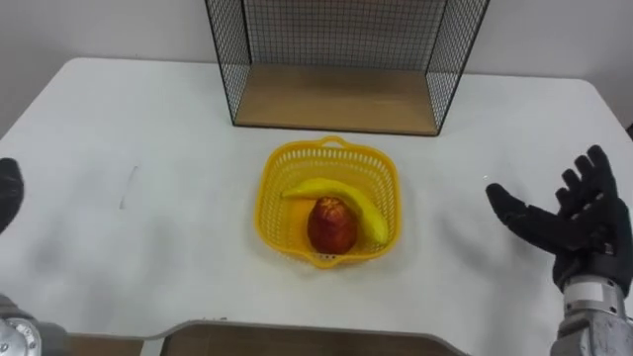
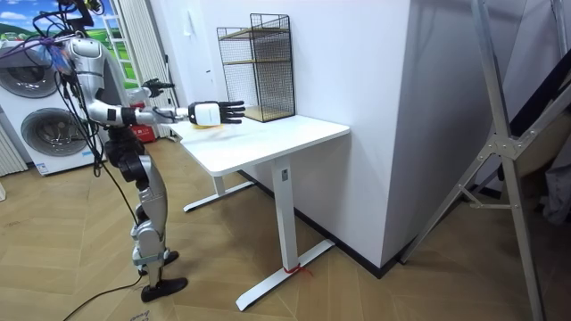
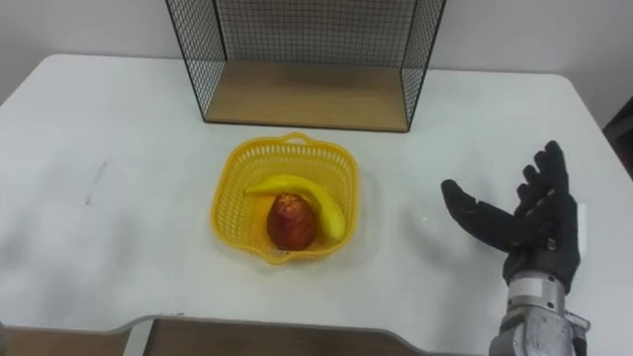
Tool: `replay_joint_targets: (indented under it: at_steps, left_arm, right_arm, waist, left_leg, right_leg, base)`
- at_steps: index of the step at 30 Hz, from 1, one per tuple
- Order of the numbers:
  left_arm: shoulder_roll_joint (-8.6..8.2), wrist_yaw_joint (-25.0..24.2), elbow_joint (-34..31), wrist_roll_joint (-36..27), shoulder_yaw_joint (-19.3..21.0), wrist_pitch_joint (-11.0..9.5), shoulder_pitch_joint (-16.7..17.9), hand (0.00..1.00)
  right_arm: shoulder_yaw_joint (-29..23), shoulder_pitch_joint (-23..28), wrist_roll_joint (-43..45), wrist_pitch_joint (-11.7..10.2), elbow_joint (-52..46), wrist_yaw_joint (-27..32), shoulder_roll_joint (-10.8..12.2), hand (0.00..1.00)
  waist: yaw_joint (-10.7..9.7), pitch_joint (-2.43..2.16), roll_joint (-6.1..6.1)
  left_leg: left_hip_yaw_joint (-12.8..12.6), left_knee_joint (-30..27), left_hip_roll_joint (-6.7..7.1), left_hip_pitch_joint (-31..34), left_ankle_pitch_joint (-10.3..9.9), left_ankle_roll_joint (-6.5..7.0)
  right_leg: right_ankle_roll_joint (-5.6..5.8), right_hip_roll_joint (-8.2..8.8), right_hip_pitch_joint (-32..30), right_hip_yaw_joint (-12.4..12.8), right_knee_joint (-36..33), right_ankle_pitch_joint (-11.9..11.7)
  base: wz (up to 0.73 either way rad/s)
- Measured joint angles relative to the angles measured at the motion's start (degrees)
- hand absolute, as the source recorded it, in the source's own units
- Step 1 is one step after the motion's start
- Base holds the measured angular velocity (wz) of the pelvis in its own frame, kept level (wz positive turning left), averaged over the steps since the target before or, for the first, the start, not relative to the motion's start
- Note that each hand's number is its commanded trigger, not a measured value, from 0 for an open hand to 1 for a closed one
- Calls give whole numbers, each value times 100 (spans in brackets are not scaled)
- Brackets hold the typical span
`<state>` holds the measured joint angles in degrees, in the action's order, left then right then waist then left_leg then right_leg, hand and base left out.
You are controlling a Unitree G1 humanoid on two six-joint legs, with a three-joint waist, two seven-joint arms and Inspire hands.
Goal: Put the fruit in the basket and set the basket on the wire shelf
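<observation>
The basket, already holding the banana and apple, is sitting on the desk to the left of the right hand, which is hovering empty with fingers spread, likely readying to grasp it for the shelf.

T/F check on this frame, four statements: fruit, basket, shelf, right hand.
1. The banana and the red fruit both lie in the yellow basket. True.
2. The basket stands on the wire shelf. False: it stands on the white table, in front of the shelf.
3. The right hand is shut on the basket's rim. False: it is open with spread fingers, off to the basket's right and apart from it.
4. The wire shelf stands at the far side of the table, behind the basket. True.
</observation>
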<state>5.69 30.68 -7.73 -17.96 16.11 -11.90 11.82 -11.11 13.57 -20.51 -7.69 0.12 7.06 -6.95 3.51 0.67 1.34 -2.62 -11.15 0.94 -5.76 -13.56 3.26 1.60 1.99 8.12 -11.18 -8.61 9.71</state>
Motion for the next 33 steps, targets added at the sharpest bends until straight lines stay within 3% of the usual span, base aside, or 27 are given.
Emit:
replay_joint_targets:
  at_steps: [7, 13, 19, 25, 33]
  left_arm:
    - [-31, -1185, 444, -65, -578, 3, -176, 0]
    - [-42, -1772, 671, -264, -808, 19, -204, 0]
    - [-90, -2181, 967, -573, -1204, 163, -205, 0]
    - [-107, -2299, 1426, -922, -1212, 313, -205, 0]
    - [-92, -2423, 1568, -1357, -1402, 356, -181, 0]
  right_arm:
    - [318, -254, -74, -7, 408, -244, 1, 0]
    - [413, -490, -550, -21, 710, -407, -2, 0]
    - [755, -584, -602, -29, 984, -442, 15, 0]
    - [814, -631, -605, -27, 1097, -539, 17, 0]
    - [1017, -614, -662, 33, 1127, -782, 24, 0]
  waist:
    - [-73, 8, -9]
    - [-150, 18, -47]
    - [-182, 11, -81]
    - [-169, 2, -135]
    - [-192, -12, -250]
  left_leg:
    - [-52, -21, -7, 3, 1, -1]
    - [-183, -20, -13, 7, 1, -1]
    - [-225, -22, -16, 3, 1, -1]
    - [-286, -21, -21, -44, 1, -1]
    - [-281, -16, -21, -85, 0, 0]
  right_leg:
    - [0, 1, -25, 38, 0, 0]
    - [0, 0, -71, 106, -2, 0]
    - [0, 2, -77, 113, -7, 0]
    - [0, 1, -60, 159, -12, 0]
    - [0, 2, 11, 179, -14, 0]
  base:
    - [-4]
    - [-8]
    - [-3]
    - [-5]
    - [0]
